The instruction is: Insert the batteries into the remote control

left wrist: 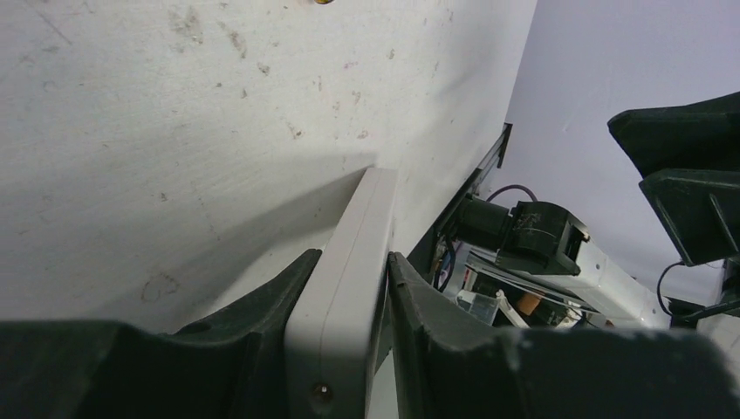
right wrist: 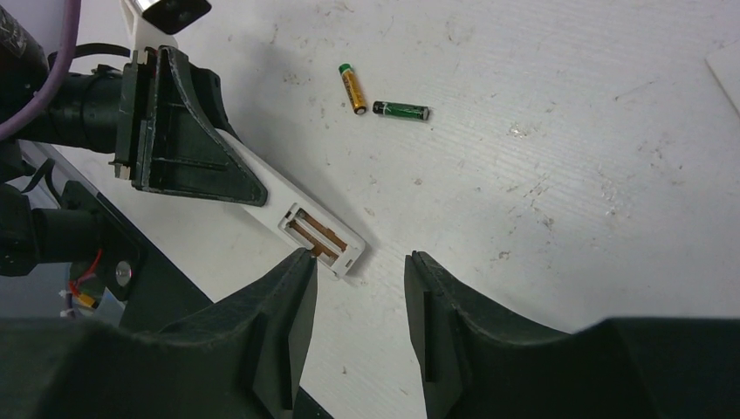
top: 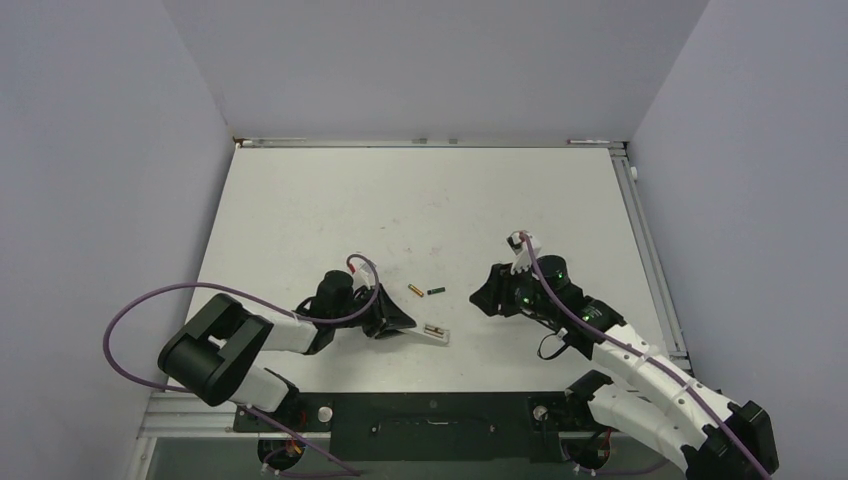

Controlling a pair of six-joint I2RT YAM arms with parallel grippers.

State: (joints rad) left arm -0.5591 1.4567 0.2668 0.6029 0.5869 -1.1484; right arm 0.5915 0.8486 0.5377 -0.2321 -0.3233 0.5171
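The remote control (top: 432,333) is a slim white bar lying near the table's front middle. Its open battery compartment (right wrist: 316,237) faces up and shows brown inside. My left gripper (top: 395,322) is shut on the remote's other end, with a black finger against each long side (left wrist: 353,255). The two batteries lie loose just beyond it: a yellow-gold one (right wrist: 352,89) and a dark green one (right wrist: 401,111), almost end to end (top: 414,291). My right gripper (right wrist: 359,255) hangs open and holds nothing. It is well above the table, just right of the compartment end.
The black base rail (top: 430,425) runs along the near table edge, close in front of the remote. A purple cable (top: 150,300) loops off the left arm. A flat white piece (right wrist: 726,74) shows at the right edge of the right wrist view. Grey walls (top: 100,150) enclose the table.
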